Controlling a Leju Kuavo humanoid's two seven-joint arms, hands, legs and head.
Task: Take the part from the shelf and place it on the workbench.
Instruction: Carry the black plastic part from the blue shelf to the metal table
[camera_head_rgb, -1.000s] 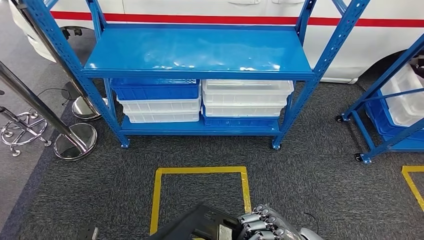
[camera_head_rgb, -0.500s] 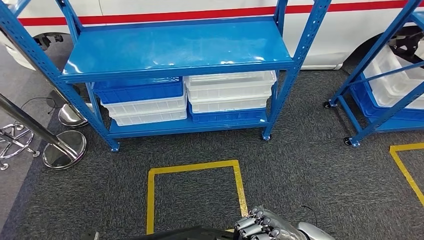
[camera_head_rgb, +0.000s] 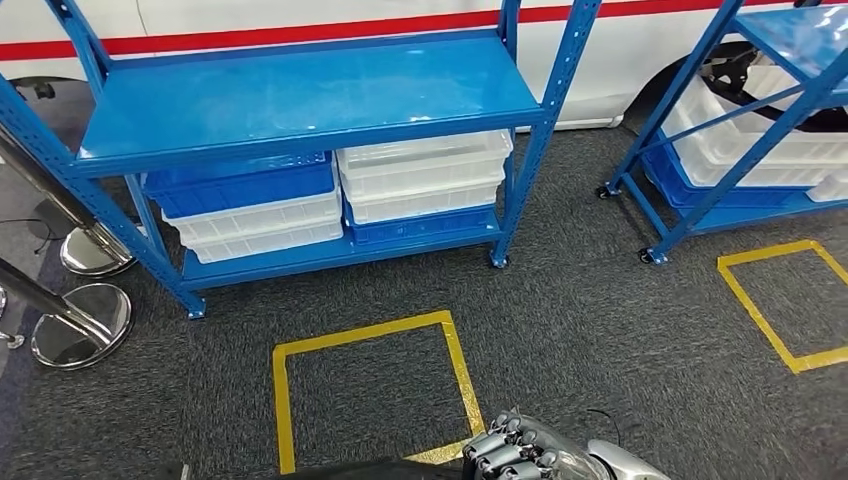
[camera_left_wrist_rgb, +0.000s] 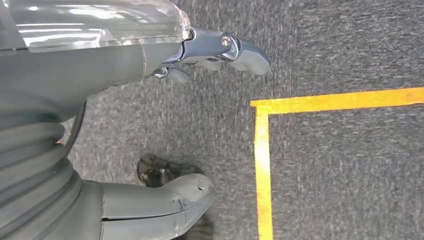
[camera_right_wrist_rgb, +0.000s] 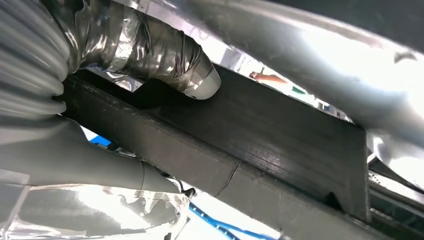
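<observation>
The part (camera_head_rgb: 385, 468) is a black flat piece, a dark sliver at the bottom edge of the head view. My right hand (camera_head_rgb: 515, 455) grips it at its right end, low in front of my body. In the right wrist view the black part (camera_right_wrist_rgb: 260, 135) runs across the picture, with my right hand (camera_right_wrist_rgb: 95, 125) wrapped around it and the tape-wrapped thumb (camera_right_wrist_rgb: 165, 55) pressed on its face. My left hand (camera_left_wrist_rgb: 95, 125) hangs over the grey carpet, fingers (camera_left_wrist_rgb: 225, 47) and thumb (camera_left_wrist_rgb: 170, 200) apart, holding nothing.
A blue shelf rack (camera_head_rgb: 300, 95) stands ahead with stacked white and blue bins (camera_head_rgb: 420, 175) on its low level. A second blue rack (camera_head_rgb: 740, 130) with bins is at the right. Yellow tape squares (camera_head_rgb: 370, 335) mark the carpet. Chrome stanchion bases (camera_head_rgb: 80, 320) sit at the left.
The whole picture has shifted: the camera has turned right, so the rack sits further left and more of the second rack and the other yellow square shows. The part shows lower in the picture.
</observation>
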